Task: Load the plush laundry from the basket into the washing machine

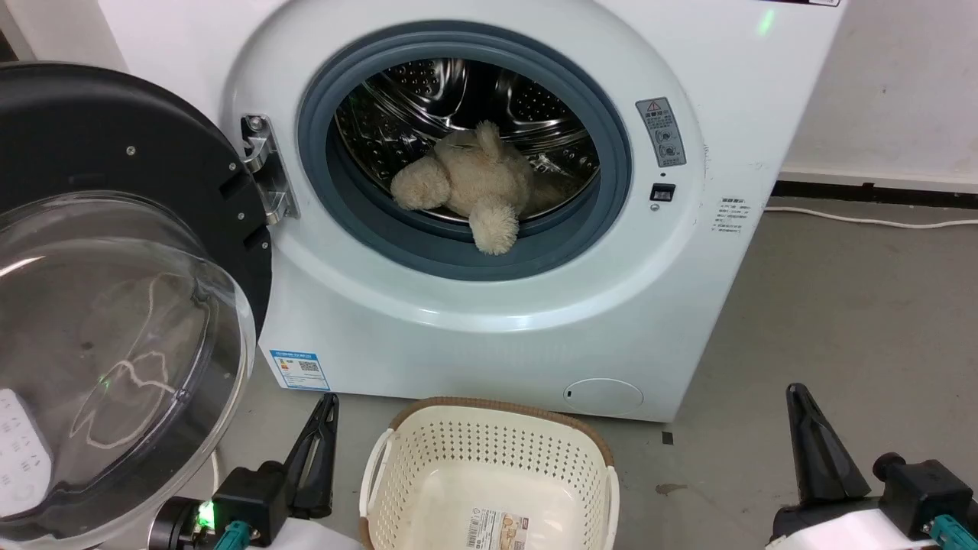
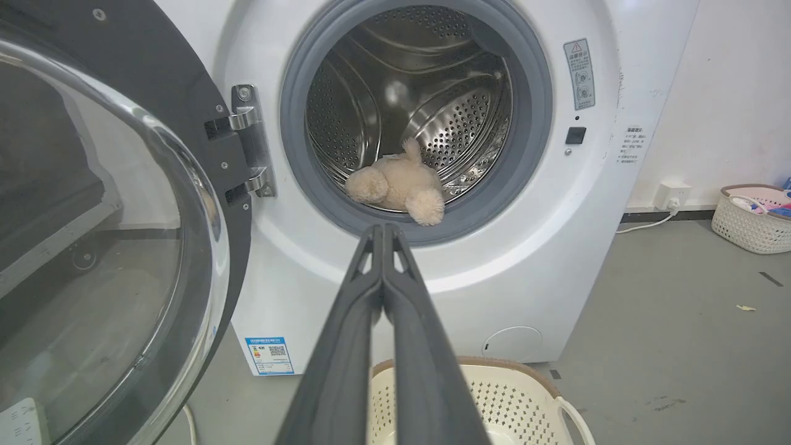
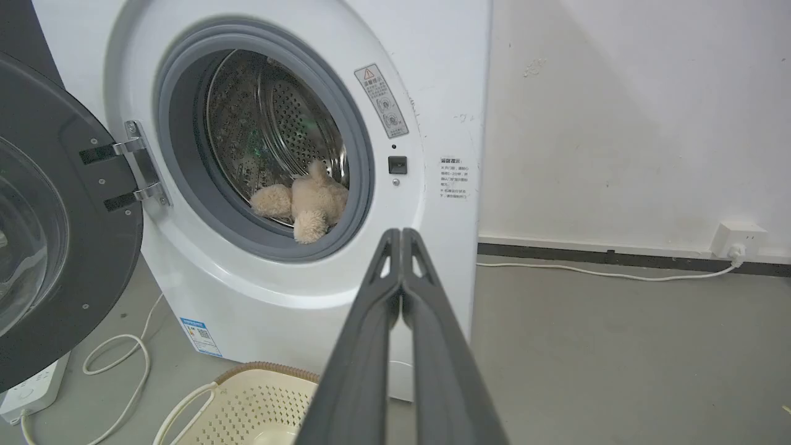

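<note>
The teddy (image 1: pixel 474 183) is in the washer (image 1: pixel 489 336), top mid of frame, 1 leg over the grey lip (image 1: pixel 428 252); basket (image 1: pixel 497 405) empty, left claw (image 1: pixel 327 416) & right claw (image 1: pixel 802 412) pinched shut on nothing, so next job is prob. nudging that leg in.

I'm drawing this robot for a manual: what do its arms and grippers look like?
Both the left gripper and right gripper have long, dark grey fingers tapering to points, with small cut-outs near the tips. Black wrist blocks carry teal connectors; a green light glows on the left one.
</note>
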Robot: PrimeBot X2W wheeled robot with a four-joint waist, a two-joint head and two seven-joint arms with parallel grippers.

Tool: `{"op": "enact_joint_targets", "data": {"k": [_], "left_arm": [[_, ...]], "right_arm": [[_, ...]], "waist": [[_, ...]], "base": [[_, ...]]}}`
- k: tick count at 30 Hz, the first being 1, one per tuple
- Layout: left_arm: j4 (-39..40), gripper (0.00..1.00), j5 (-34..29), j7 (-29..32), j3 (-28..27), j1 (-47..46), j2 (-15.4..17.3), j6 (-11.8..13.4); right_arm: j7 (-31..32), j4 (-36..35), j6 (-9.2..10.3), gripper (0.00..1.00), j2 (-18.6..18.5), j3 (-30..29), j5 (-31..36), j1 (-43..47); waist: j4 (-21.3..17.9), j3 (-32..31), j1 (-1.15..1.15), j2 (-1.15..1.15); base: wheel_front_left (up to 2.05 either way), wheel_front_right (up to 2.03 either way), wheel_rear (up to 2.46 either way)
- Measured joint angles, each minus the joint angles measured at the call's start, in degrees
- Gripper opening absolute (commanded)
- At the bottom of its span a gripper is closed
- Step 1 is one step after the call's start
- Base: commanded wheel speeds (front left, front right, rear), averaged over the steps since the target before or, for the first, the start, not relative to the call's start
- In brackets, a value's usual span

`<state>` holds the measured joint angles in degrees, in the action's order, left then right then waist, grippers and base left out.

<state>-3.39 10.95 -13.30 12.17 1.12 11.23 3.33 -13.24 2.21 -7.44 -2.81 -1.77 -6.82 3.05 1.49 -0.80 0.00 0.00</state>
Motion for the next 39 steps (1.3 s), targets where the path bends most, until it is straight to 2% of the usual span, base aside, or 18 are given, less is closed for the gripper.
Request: {"op": "enact_joint_targets", "data": {"k": [39], "left_arm": [[1.04,0.0,-3.76,4.47,-4.03,-0.02,-2.97,-1.09]], "right_arm": [[4.32,-0.55,0.0,0.0,0.0,0.54,2.33,-0.26]], "waist": [[-0.52,0.28,0.0,0.0]], "base": [[0.0,0.0,0.0]]}}
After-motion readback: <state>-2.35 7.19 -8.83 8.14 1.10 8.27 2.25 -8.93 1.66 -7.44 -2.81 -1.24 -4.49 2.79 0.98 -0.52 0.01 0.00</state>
